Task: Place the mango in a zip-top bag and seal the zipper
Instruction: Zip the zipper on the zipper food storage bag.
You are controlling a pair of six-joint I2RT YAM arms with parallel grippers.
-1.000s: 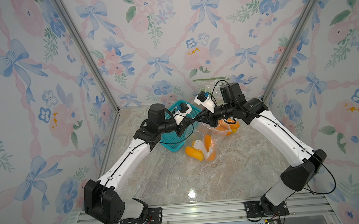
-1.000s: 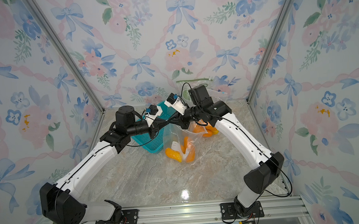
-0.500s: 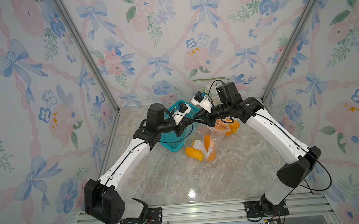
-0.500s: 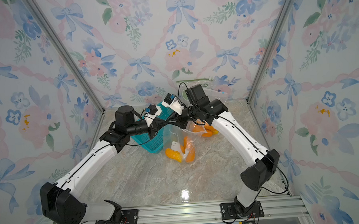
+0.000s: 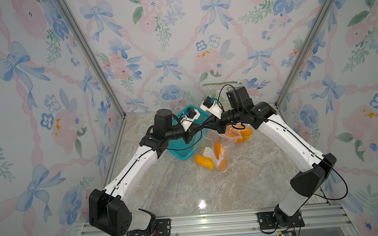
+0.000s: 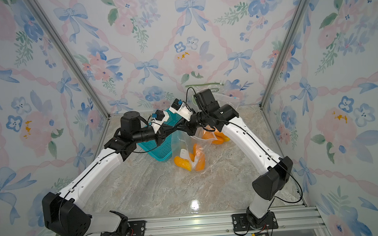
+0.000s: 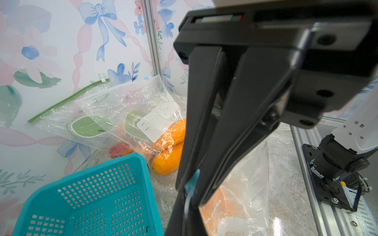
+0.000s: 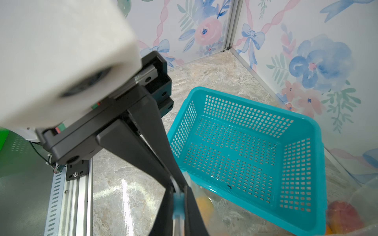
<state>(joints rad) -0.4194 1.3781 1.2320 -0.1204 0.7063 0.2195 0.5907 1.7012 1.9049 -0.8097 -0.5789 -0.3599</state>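
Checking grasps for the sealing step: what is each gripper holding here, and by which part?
Both hold the zip-top bag by its top zipper edge: left gripper and right gripper are shut on it, meeting at the blue slider.

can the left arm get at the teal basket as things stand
Probably not yet. The basket sits close beside the left gripper, nothing covering it, but that gripper is shut on the top of the zip-top bag and must let go first.
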